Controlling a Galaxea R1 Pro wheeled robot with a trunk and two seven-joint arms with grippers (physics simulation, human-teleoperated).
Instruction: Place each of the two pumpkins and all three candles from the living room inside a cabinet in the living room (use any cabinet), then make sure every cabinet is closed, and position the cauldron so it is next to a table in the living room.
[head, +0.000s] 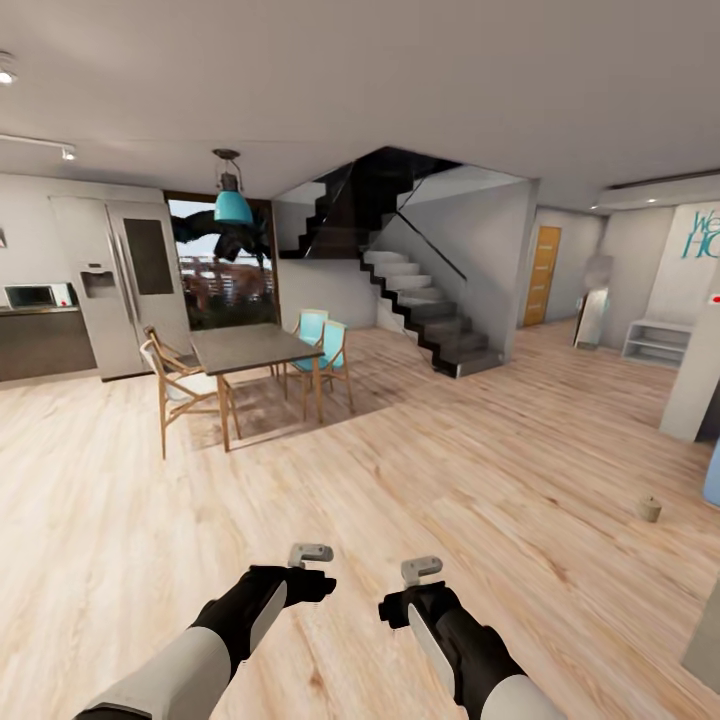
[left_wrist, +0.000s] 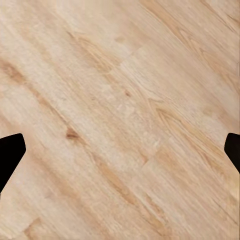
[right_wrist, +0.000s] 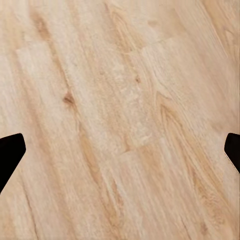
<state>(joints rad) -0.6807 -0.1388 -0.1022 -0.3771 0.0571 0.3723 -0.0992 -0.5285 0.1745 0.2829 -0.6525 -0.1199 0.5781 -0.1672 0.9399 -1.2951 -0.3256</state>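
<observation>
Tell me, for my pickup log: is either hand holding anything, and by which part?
Nothing held: left hand and right hand are open over bare floor.

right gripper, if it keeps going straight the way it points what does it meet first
Probably the wood plank floor: the right gripper has its fingers spread wide with bare planks beyond them. How far off the floor is stays unclear.

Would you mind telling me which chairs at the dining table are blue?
The two chairs on the table's stair-facing side are light blue; the chairs on the fridge-facing side are wood-framed, the nearer with a white seat and back.
</observation>
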